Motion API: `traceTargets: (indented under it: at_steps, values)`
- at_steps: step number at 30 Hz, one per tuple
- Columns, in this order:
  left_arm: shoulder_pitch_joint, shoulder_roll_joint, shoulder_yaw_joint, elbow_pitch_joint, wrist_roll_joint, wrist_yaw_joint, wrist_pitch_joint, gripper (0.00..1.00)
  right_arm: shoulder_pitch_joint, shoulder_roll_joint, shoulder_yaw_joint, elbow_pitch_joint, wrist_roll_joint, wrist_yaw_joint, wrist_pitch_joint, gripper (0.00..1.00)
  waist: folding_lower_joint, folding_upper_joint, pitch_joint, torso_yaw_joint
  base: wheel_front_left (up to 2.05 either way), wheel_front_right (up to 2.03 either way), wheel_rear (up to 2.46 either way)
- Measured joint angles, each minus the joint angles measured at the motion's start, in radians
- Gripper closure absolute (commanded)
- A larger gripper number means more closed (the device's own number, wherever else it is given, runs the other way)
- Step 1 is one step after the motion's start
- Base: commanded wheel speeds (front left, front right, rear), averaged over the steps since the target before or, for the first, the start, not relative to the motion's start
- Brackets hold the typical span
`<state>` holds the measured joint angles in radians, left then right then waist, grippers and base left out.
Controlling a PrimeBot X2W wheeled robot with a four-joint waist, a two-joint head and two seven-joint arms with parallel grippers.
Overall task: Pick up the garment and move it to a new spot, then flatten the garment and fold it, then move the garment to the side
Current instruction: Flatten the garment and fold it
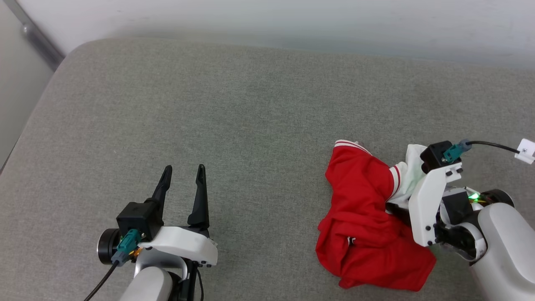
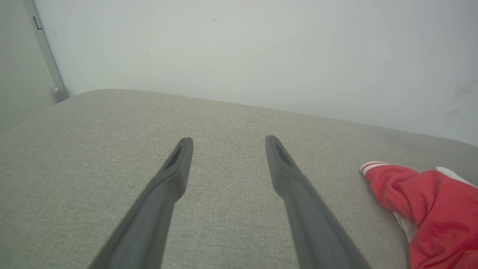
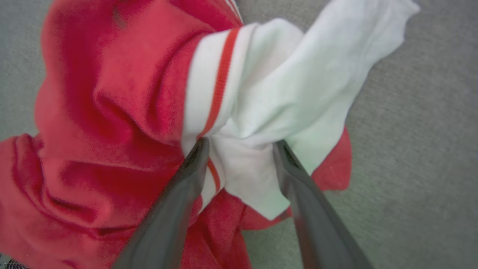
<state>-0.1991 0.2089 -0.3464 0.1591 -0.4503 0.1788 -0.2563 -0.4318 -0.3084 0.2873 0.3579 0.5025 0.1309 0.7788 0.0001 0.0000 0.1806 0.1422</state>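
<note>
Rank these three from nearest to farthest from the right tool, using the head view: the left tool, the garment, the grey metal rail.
1. garment - right side, touching the right tool, which stands open around a fold of it.
2. left tool - lower left, across the cushion.
3. grey metal rail - far upper-left corner.

garment [image 1: 368,217]: soft matt jersey cloth | cushion [image 1: 250,104]: matt grey woven fabric

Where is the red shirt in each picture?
Head view: the red shirt lies crumpled at the lower right.
Left wrist view: the red shirt peeks in at the lower right edge.
Right wrist view: the red shirt spreads across the left and middle.
Shared landmark: the grey cushion under it.
</note>
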Motion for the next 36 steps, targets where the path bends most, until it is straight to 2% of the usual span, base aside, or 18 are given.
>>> traceTargets:
  at_steps: [8,12,17,18,19,21,25,30,31,32,33,36]
  values:
    - [0.006,-0.004,0.020,0.014,0.006,-0.002,-0.004,0.00,-0.063,-0.048,0.046,-0.046,0.006,0.000,-0.068,1.00,0.0000,0.0000,-0.026,-0.026,0.00,0.00,0.00]
    - [0.019,-0.003,0.031,0.014,0.006,-0.002,-0.004,0.00,-0.072,-0.076,0.015,-0.120,-0.034,0.000,-0.103,1.00,-0.0001,0.0000,-0.046,-0.052,0.00,0.00,0.00]
    - [0.039,-0.001,0.043,0.011,0.006,-0.002,-0.004,0.00,-0.037,-0.105,-0.146,-0.205,-0.107,0.000,-0.146,1.00,-0.0001,0.0000,-0.071,-0.089,0.00,0.00,0.00]
    - [0.043,-0.002,0.043,0.009,0.006,-0.002,-0.004,0.00,-0.012,-0.105,-0.187,-0.217,-0.126,0.000,-0.151,1.00,0.0000,0.0000,-0.075,-0.096,0.00,0.00,0.00]
    - [0.051,-0.001,0.045,0.007,0.006,-0.001,-0.004,0.00,0.049,-0.098,-0.273,-0.230,-0.154,0.000,-0.156,1.00,-0.0001,0.0000,-0.081,-0.108,0.00,0.00,0.00]
    - [0.053,-0.001,0.049,0.003,0.006,0.001,-0.005,0.00,0.119,-0.079,-0.351,-0.233,-0.185,0.000,-0.163,1.00,-0.0001,0.0000,-0.086,-0.120,0.00,0.00,0.00]
    - [0.061,0.002,0.053,0.003,0.006,0.001,-0.005,0.00,0.268,-0.007,-0.489,-0.179,-0.215,0.000,-0.188,1.00,-0.0001,0.0000,-0.091,-0.138,0.00,0.00,0.00]
    - [0.067,0.006,0.049,0.002,0.006,0.002,-0.003,0.00,0.369,0.058,-0.542,-0.037,-0.230,0.000,-0.281,1.00,-0.0001,0.0000,-0.093,-0.147,0.00,0.00,0.00]
    - [0.067,0.007,0.049,0.002,0.006,0.004,-0.002,0.00,0.369,0.069,-0.548,-0.002,-0.221,0.000,-0.295,0.71,-0.0001,0.0000,-0.093,-0.148,0.00,0.00,0.00]
    - [0.067,0.008,0.049,0.003,0.005,0.005,-0.002,0.00,0.370,0.075,-0.544,0.030,-0.223,0.000,-0.311,0.24,-0.0001,0.0000,-0.095,-0.149,0.00,0.00,0.00]
    - [0.067,0.011,0.049,0.002,0.005,0.005,-0.001,0.00,0.370,0.081,-0.542,0.052,-0.223,0.000,-0.340,0.00,-0.0001,0.0000,-0.096,-0.150,0.00,0.00,0.00]
    - [0.072,0.016,0.050,0.001,0.002,0.007,0.006,0.00,0.351,0.094,-0.540,0.077,-0.219,0.000,-0.461,0.00,-0.0001,0.0000,-0.100,-0.150,0.00,0.00,0.00]
